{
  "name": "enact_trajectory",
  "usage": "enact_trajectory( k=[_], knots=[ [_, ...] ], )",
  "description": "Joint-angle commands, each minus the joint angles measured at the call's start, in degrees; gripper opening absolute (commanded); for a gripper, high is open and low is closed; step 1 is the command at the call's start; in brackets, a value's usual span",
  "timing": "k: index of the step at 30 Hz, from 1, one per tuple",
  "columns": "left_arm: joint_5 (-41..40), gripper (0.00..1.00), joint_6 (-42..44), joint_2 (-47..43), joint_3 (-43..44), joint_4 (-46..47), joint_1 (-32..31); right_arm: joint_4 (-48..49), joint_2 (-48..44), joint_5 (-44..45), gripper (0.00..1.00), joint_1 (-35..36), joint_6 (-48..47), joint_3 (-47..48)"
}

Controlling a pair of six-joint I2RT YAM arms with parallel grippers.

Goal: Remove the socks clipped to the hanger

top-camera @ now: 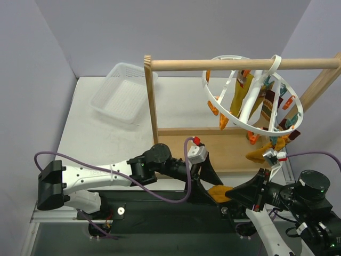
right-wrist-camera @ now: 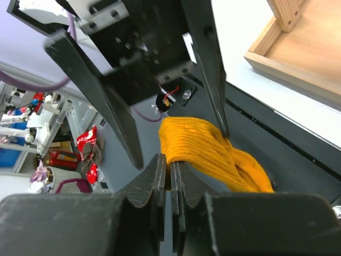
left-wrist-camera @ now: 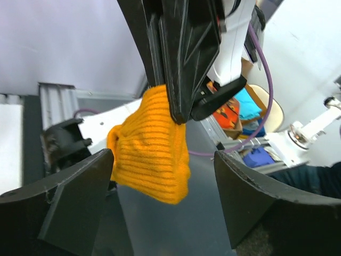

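1. From above, the light is soft and even; shadows on the white table [top-camera: 101,141] are faint.
2. In my left wrist view, my dark fingers [left-wrist-camera: 69,208] look slightly blurred, while the orange sock [left-wrist-camera: 154,152] is sharp and bright.
3. In my right wrist view, the table is washed out, the far room blurred.

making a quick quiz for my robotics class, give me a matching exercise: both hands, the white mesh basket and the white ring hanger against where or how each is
Things
1. left hand
2. right hand
3. white mesh plastic basket
4. white ring-shaped plastic hanger

States
A. hangs from the wooden rod
B. shut on the mustard-orange knit sock
C. lies on the white table, far left
D. open, straddling the sock

Pairs: 1-D, 2-B, 3-C, 4-A
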Motion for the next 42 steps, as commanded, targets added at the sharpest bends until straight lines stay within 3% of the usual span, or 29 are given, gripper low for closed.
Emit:
enact_trajectory(
  k=[1,4,5,7,8,9,11,12,15,16,21,24,30,35,36,42],
  knots=[
    [3.23,0.72,0.84,1.01,4.25,0.03,-1.14,3.55,2.06,-3.87,0.00,0.86,0.63,-0.45],
    [1.13,0.50,0.84,0.48,3.90,0.03,-1.23,3.64,2.23,-3.70,0.00,1.13,0.46,-0.89],
    [0.77,0.37,1.01,0.31,3.81,-0.32,-1.14,3.64,2.06,-3.70,0.00,1.13,0.46,-1.16],
    [-0.55,0.23,1.28,-0.22,3.72,-0.85,-1.23,3.64,1.97,-3.52,0.02,1.31,0.28,-1.51],
    [-1.33,0.08,1.19,-0.48,3.63,-1.72,-1.23,3.64,1.88,-3.44,0.04,1.31,0.28,-1.68],
    [-2.65,0.01,1.62,-1.10,3.55,-2.25,-1.23,3.64,1.71,-3.17,0.07,1.39,0.19,-1.95],
    [-3.88,0.00,1.72,-1.98,3.02,-3.83,-1.14,3.55,1.71,-2.13,0.26,1.48,0.10,-2.30],
    [-4.67,0.00,2.24,-3.20,2.58,-4.88,-1.14,3.20,1.62,-1.60,0.43,1.57,0.02,-2.30],
    [-12.74,0.00,4.08,-7.23,0.74,-13.30,-0.88,1.89,1.62,2.18,0.67,1.57,-0.86,-1.51],
    [-17.55,0.00,4.26,-8.65,-0.05,-15.50,-0.70,1.45,1.53,3.15,0.70,1.66,-1.65,-0.99],
    [-34.90,0.00,-0.63,-21.19,-9.62,-30.53,1.75,-1.10,2.67,8.77,0.73,2.45,-3.59,-0.02],
    [-42.29,0.00,-6.69,-30.15,-15.50,-38.71,7.28,-1.72,3.02,10.27,0.73,3.06,-4.55,0.34],
    [-42.56,0.00,-9.89,-43.10,-20.98,-51.19,19.33,-2.33,3.73,12.29,0.73,4.20,-5.52,0.25],
    [-41.87,0.00,-6.56,-38.73,-17.99,-61.57,31.09,-2.77,3.73,13.17,0.73,4.47,-5.78,0.25],
    [-40.29,0.00,-6.11,-36.72,-17.81,-62.10,36.51,-3.04,3.73,13.35,0.73,4.38,-5.78,0.34],
    [-27.20,0.00,-4.08,-32.14,-17.73,-56.41,58.25,-3.83,3.64,14.23,0.73,4.65,-5.87,0.25]
  ],
)
